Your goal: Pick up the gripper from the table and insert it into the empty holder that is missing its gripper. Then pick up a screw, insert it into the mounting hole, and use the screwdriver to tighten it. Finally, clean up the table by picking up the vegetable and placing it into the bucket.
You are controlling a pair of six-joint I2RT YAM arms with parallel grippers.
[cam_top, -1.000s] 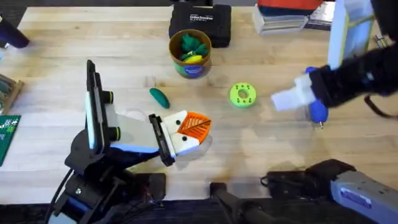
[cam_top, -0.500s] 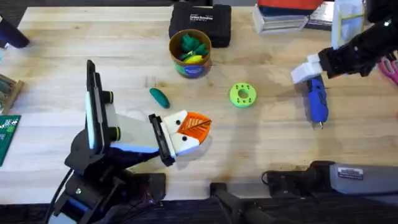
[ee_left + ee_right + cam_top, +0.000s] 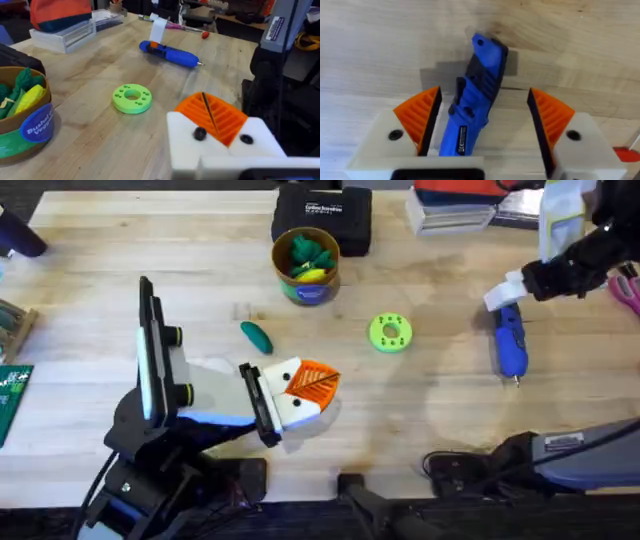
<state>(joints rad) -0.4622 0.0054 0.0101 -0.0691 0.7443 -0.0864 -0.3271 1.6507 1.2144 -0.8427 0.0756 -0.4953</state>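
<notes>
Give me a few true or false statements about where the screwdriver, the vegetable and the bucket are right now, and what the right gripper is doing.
1. The screwdriver lies flat on the table. True.
2. The right gripper is shut on the screwdriver. False: its fingers stand open on either side of it, with gaps showing.
3. The vegetable is in the bucket. False: it lies on the table, apart from the bucket.
4. The bucket holds green and yellow toys. True.
5. The green ring-shaped disc lies between the vegetable and the screwdriver. True.

Blue screwdriver [image 3: 511, 342], teal-green vegetable [image 3: 257, 337], bright green disc [image 3: 390, 333], white-and-orange ribbed right claw [image 3: 482, 127].
</notes>
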